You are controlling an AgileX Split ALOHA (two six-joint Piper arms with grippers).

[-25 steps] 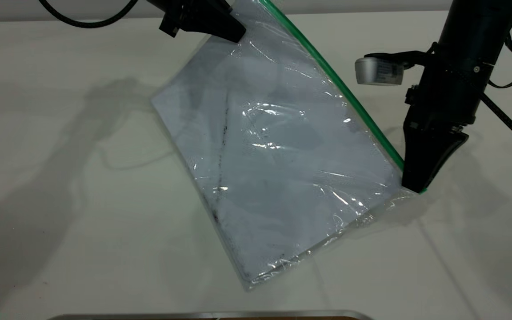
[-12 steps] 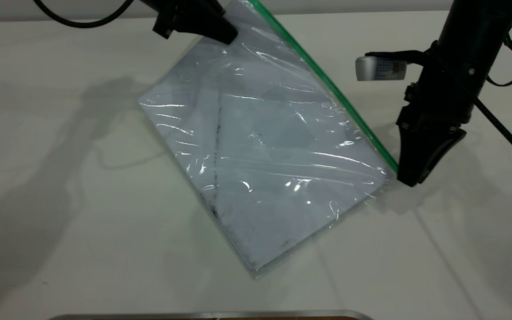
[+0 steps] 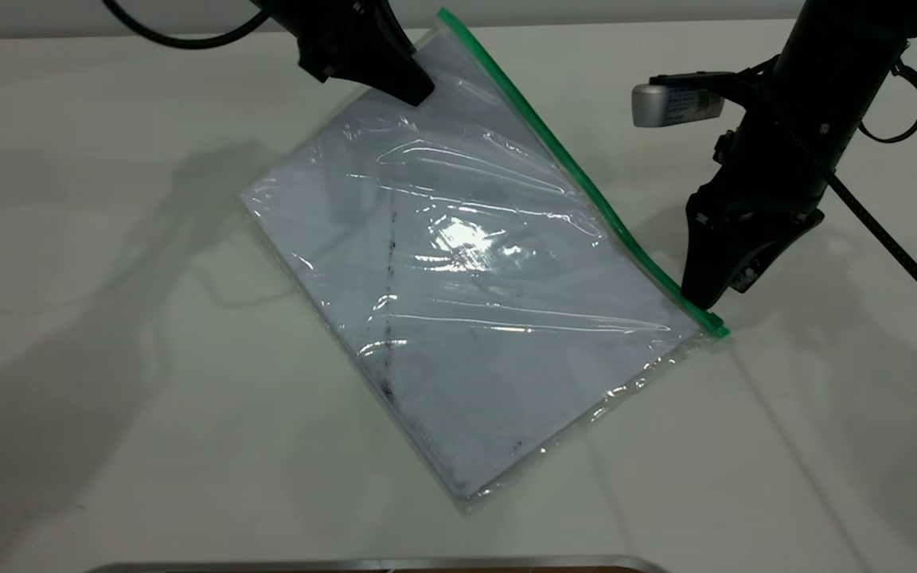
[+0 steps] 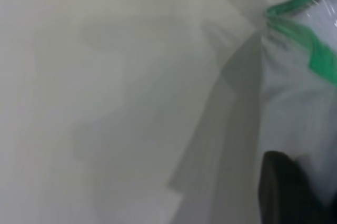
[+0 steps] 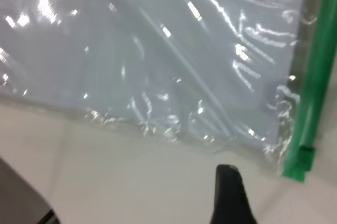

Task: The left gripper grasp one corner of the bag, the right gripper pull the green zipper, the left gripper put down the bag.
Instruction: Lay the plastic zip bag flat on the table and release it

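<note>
Bag (image 3: pixel 458 263) corner clamped in left tool (image 3: pixel 419 91); right tool (image 3: pixel 701 301) by green zipper (image 3: pixel 578 175), grip unclear

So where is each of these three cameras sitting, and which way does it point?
Exterior view: above the table, facing both arms; shows the left end effector on the bag and the right end effector.
Left wrist view: on the left arm, facing the bag's corner; one fingertip shows.
Right wrist view: on the right arm, facing the bag's edge.
All share the green zipper.
</note>
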